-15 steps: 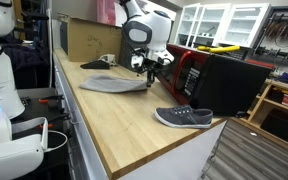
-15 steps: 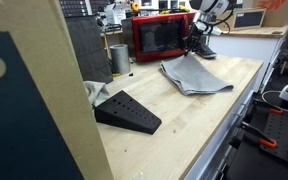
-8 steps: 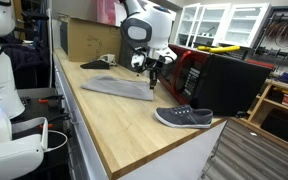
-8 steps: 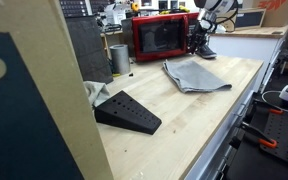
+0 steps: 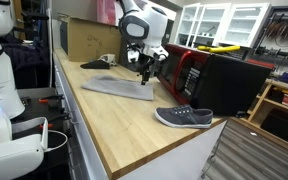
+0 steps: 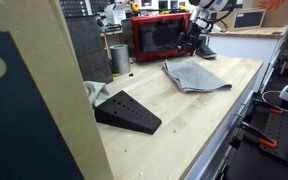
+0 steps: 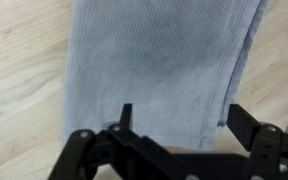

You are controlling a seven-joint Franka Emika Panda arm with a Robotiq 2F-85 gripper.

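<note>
A grey folded cloth lies flat on the wooden table in both exterior views. My gripper hangs a little above the cloth's end nearest the red microwave. In the wrist view the gripper stands open; the cloth fills the picture under it, with one finger over the fabric and the other by its hemmed edge. Nothing is between the fingers.
A grey shoe lies near the table's front corner. A black wedge and a metal cup stand on the table. A cardboard box sits at the far end, and a black box stands beside the microwave.
The gripper has gone from shut on the cloth's edge to open and has let it go. The lifted cloth end has dropped flat, and the gripper has risen slightly.
</note>
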